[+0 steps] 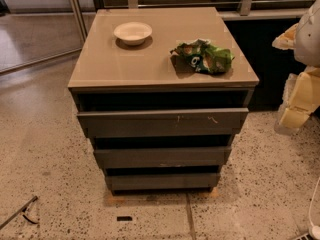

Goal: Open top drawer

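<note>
Nearest lies the speckled stone floor (55,184), with a thin dark rod (17,211) lying slantwise at the lower left corner and a small dark slot (124,218) set into the floor just in front of the cabinet (82,104). The cabinet stands square on, with three dark grey handleless drawer fronts stacked one above another. The bottom drawer (162,181) looks narrowest, the middle drawer (162,156) a little wider, and the top drawer (162,121) widest of all, directly under the tabletop. The top drawer's front carries small pale scratch marks right of centre, and a dark band of shadow runs between its upper edge and the slab above; similar dark bands separate the lower fronts. How far the top drawer is pulled out cannot be told. The glossy tan tabletop (120,64) overhangs the drawers. On it, toward the right side, rests a crumpled green snack bag (204,56); further back and to the left sits a shallow white bowl (133,32), well apart from the bag. At the right edge of the view, level with the tabletop and the top drawer, hangs the pale yellow gripper (299,101) below a white section of arm (311,34). It is apart from the cabinet and touches no drawer; whether it is open or closed cannot be told, and nothing is seen in it. Behind the cabinet runs a metal railing (190,5)
</note>
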Available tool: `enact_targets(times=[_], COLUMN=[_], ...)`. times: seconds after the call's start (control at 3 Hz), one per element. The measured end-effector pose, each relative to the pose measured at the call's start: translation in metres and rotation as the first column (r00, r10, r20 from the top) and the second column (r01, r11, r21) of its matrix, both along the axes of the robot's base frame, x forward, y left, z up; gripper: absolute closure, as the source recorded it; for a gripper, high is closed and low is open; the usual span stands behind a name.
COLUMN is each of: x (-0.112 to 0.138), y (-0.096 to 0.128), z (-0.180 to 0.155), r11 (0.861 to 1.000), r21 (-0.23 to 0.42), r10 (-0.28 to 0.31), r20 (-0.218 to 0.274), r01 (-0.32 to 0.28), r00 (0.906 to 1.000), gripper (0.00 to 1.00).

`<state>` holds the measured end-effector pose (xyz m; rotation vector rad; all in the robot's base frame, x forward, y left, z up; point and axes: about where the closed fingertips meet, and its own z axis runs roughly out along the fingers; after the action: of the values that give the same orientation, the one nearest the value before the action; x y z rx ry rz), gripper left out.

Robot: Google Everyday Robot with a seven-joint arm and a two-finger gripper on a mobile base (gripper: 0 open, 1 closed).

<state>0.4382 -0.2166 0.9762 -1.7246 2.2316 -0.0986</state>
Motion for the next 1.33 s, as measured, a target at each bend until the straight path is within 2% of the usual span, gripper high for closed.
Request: enact_targets(times=[0.67,1.0,1.33], x=[0.013,0.029,0.049], y=[0.009,0.022,0.043], z=[-0.016,-0.039,-0.070], r11=[0.999,0.998,0.994], r21=[0.004,0.009,0.016], r10=[0.032,0.065,0.106], r20=[0.047,0.068,0.068], r01=[-0.033,-0.066,-0.107], r00=[0.9984,0.9956,0.9920], gripper=[0.00,0.00,0.00])
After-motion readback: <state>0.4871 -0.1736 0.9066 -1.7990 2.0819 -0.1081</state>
